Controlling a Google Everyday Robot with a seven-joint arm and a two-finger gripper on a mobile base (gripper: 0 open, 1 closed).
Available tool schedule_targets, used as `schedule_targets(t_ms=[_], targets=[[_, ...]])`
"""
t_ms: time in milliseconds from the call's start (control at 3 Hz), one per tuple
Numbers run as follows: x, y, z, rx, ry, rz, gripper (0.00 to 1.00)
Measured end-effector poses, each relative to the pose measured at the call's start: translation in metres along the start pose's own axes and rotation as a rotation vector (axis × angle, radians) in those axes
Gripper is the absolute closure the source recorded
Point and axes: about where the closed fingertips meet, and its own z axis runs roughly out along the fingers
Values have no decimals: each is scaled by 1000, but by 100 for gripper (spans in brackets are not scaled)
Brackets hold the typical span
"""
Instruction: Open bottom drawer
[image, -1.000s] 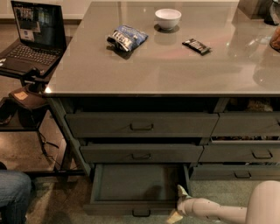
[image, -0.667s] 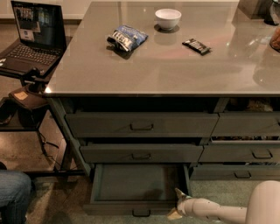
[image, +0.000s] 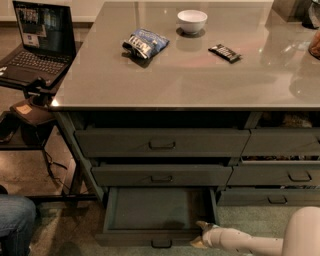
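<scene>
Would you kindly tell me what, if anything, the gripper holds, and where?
Cannot tell: the gripper sits at the front right corner of the open bottom drawer, away from its handle.

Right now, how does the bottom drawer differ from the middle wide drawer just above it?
The bottom drawer is pulled far out, its flat inside showing; the middle drawer sits nearly shut, inside hidden. The bottom drawer's front looks lower than the middle drawer's. The gripper is at the bottom drawer's front right corner, away from the middle drawer. Both are dark grey-green with a small centre loop handle.
</scene>
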Motion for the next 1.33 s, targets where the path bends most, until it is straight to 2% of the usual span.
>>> schedule_targets(t_ms=[333,667,1333], targets=[[4,16,-20,48,-29,20,88],[-7,11,-29,80,-55,-5,100],[8,34,-55,93,-64,22,100]])
